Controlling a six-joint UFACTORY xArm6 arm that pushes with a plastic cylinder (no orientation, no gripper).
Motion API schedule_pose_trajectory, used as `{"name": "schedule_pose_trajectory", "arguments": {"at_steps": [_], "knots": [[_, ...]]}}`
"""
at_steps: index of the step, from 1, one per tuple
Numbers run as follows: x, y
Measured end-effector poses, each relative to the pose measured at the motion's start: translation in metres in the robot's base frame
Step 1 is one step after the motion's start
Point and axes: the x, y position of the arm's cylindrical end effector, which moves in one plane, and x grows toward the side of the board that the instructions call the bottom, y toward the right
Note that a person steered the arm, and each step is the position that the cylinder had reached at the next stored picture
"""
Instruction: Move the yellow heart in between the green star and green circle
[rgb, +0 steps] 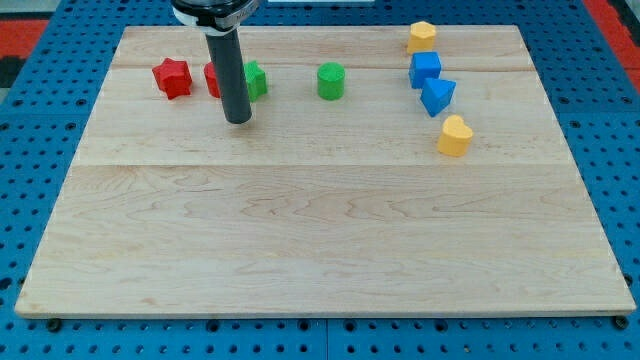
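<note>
The yellow heart (454, 136) lies at the view's right, just below the blue blocks. The green star (254, 80) sits at the upper left, partly hidden behind my rod. The green circle (331, 81) stands to its right, with a gap between them. My tip (238, 120) rests on the board just below and slightly left of the green star, far to the left of the yellow heart.
A red star (172, 77) and a second red block (212, 78), mostly hidden by the rod, lie left of the green star. A yellow block (421, 36) sits at the top right above a blue cube (425, 69) and another blue block (437, 96).
</note>
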Motion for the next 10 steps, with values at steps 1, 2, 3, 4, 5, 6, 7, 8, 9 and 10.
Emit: {"name": "schedule_pose_trajectory", "arguments": {"at_steps": [1,2,3,4,5,6,7,8,9,10], "knots": [[0.000,0.000],[0.000,-0.001],[0.001,-0.008],[0.002,-0.001],[0.038,0.047],[0.087,0.072],[0.089,0.148],[0.102,0.210],[0.077,0.270],[0.049,0.294]]}}
